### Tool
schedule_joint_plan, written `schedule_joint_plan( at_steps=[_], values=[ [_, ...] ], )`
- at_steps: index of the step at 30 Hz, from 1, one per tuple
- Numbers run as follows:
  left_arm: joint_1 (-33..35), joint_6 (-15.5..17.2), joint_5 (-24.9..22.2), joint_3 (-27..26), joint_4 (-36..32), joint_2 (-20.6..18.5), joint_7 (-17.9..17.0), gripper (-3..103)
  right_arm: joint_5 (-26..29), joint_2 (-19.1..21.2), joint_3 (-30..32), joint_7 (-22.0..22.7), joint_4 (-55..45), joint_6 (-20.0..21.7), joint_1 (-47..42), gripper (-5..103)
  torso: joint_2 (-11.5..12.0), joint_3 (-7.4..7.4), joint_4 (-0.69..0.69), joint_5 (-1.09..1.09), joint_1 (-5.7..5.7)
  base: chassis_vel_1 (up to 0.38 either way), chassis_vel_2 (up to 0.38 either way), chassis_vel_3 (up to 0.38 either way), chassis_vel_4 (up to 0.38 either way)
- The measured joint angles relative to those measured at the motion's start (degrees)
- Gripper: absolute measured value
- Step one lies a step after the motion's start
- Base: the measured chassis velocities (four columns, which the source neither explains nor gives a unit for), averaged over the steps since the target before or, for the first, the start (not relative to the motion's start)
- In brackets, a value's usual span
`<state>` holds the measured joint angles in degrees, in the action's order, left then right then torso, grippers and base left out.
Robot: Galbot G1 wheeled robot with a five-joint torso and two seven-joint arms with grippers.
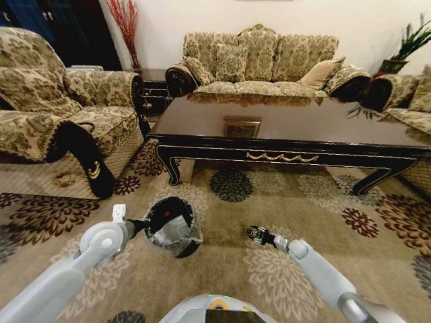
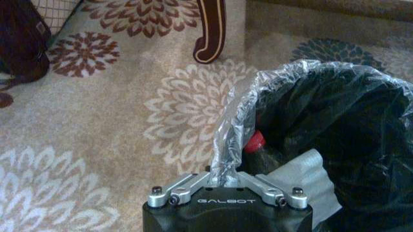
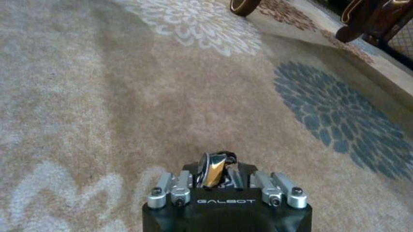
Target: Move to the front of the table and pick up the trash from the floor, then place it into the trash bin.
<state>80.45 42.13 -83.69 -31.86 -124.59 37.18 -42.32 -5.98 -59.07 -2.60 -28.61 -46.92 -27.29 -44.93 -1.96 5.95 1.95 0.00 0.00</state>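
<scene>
A: Where is the trash bin [image 1: 172, 229]?

B: In the head view it sits on the floor [image 1: 283, 202] at about seven o'clock from the picture's centre, upright, its mouth facing up. The left gripper [image 1: 143, 224] is at the bin's nine o'clock edge. In the left wrist view that gripper [image 2: 225, 180] is clamped tight on the clear plastic liner [image 2: 235, 125] at the rim, the liner pulled into a strip between the jaws. Something red [image 2: 253, 141] and a pale sheet [image 2: 303, 169] lie inside the bin.

A: And the right gripper [image 1: 254, 233]?

B: Low over the carpet at about five o'clock from centre, well apart from the bin, which lies at its nine o'clock. In the right wrist view the gripper [image 3: 216, 166] is closing around a small shiny scrap of trash [image 3: 212, 170], silvery with a yellowish glint.

A: The table [image 1: 283, 131]?

B: Straight ahead at twelve o'clock, long and dark, gold scrollwork on its apron, with a sofa [image 1: 259, 64] behind it and an armchair [image 1: 60, 114] at ten o'clock.
</scene>
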Motion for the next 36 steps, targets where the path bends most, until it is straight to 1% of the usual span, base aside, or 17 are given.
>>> schedule_joint_plan(
  at_steps=[2, 7, 12, 15, 16, 18, 22, 24, 25, 26, 27, 28, 30, 32, 33, 34, 36],
  values=[
    [-0.28, 0.00, 0.04, 0.05, 0.10, 0.11, 0.00, 1, 0.21, 0.32, 0.33, 0.00, -0.38, -0.01, -0.24, 36, 0.00, 0.00, 0.00, -0.01, 0.00, 0.000, 0.000, 0.000, 0.000],
    [-0.60, 0.00, 0.08, 0.31, 0.12, 0.31, -0.01, 1, 0.83, 0.18, 0.70, 0.03, -0.04, -0.27, -0.65, 29, 0.00, 0.00, -0.01, -0.01, 0.00, 0.000, 0.000, 0.000, 0.000],
    [-0.55, 0.00, 0.39, 0.75, 0.17, 0.55, -0.04, 1, 1.67, 0.87, 0.93, 0.03, -1.86, 0.11, -1.68, 29, 0.00, 0.00, 0.01, 0.03, 0.00, 0.000, 0.000, 0.000, 0.000],
    [-1.09, 0.00, 0.65, 1.77, 0.16, 0.76, -0.10, 1, 3.53, 2.39, 1.57, 0.16, -4.73, 1.19, -3.14, 29, 0.00, 0.00, 0.01, 0.01, 0.00, 0.000, 0.000, 0.000, 0.000],
    [-2.46, 0.00, 1.08, 3.78, 0.15, 0.99, -0.25, 1, 6.31, 4.41, 3.33, 0.30, -9.23, 3.07, -5.77, 29, 0.00, 0.00, 0.00, 0.02, 0.00, 0.000, 0.000, 0.000, 0.000],
    [-4.20, 0.00, 1.38, 5.76, 0.24, 1.11, -0.42, 1, 8.32, 6.12, 5.41, 0.49, -13.50, 4.52, -8.34, 29, 0.00, 0.00, -0.01, 0.01, 0.00, 0.000, 0.000, 0.000, 0.000],
    [-6.75, 0.00, 1.65, 7.94, 0.87, 1.35, -0.84, 1, 10.38, 8.04, 9.01, 1.03, -19.40, 6.01, -12.11, 29, 0.00, 0.00, -0.01, 0.01, 0.00, 0.000, 0.000, 0.000, 0.000],
    [-9.47, 0.00, 1.62, 10.11, 1.31, 1.42, -1.07, 1, 12.38, 9.53, 13.25, 1.38, -25.54, 7.10, -16.20, 29, 0.00, 0.00, 0.00, 0.02, 0.00, 0.000, 0.000, 0.000, 0.000],
    [-9.47, 0.00, 1.62, 10.11, 1.31, 1.42, -1.07, 1, 12.38, 9.53, 13.25, 1.38, -25.54, 7.10, -16.20, 29, 0.00, 0.00, 0.00, 0.02, 0.00, 0.000, 0.000, 0.000, 0.000],
    [-11.62, 0.00, 1.39, 11.68, 1.62, 1.42, -1.21, 1, 13.94, 10.62, 16.75, 1.79, -29.72, 8.22, -19.58, 29, 0.00, 0.00, 0.00, 0.00, 0.00, 0.000, 0.000, 0.000, 0.000],
    [-13.15, 0.00, 1.23, 12.87, 1.90, 1.42, -1.32, 1, 14.89, 11.31, 19.14, 2.02, -32.41, 8.88, -22.03, 29, 0.00, 0.00, -0.01, 0.00, 0.00, 0.000, 0.000, 0.000, 0.000],
    [-13.15, 0.00, 1.23, 12.87, 1.90, 1.42, -1.32, 1, 14.89, 11.31, 19.14, 2.02, -32.41, 8.88, -22.03, 29, 0.00, 0.00, -0.01, 0.00, 0.00, 0.000, 0.000, 0.000, 0.000],
    [-14.39, -0.01, 1.08, 14.16, 2.07, 1.45, -1.56, 1, 16.82, 12.48, 21.72, 2.33, -36.75, 9.84, -24.81, 29, -0.01, 0.00, -0.08, 0.00, -0.01, 0.000, 0.000, 0.000, 0.000],
    [-14.75, -0.01, 1.36, 15.08, 2.08, 1.72, -2.27, 1, 18.75, 13.61, 22.41, 2.68, -39.93, 10.90, -25.85, 29, 0.00, 0.00, 0.00, 0.03, -0.01, 0.000, 0.000, 0.000, 0.000],
    [-14.75, -0.01, 1.36, 15.08, 2.08, 1.72, -2.27, 1, 18.75, 13.61, 22.41, 2.68, -39.93, 10.90, -25.85, 29, 0.00, 0.00, 0.00, 0.03, -0.01, 0.000, 0.000, 0.000, 0.000],
    [-16.80, 0.00, 1.84, 18.17, 2.54, 2.38, -3.32, 1, 20.59, 14.49, 23.87, 3.07, -44.01, 11.91, -27.69, 29, 0.00, 0.00, 0.08, 0.05, -0.01, 0.000, 0.000, 0.000, 0.000],
    [-21.81, 0.00, 1.53, 24.23, 4.16, 3.98, -5.16, 1, 22.51, 15.14, 27.96, 3.66, -49.44, 12.83, -31.68, 29, 0.00, 0.00, 0.08, 0.01, -0.01, 0.000, 0.000, 0.000, 0.000]
  ],
)
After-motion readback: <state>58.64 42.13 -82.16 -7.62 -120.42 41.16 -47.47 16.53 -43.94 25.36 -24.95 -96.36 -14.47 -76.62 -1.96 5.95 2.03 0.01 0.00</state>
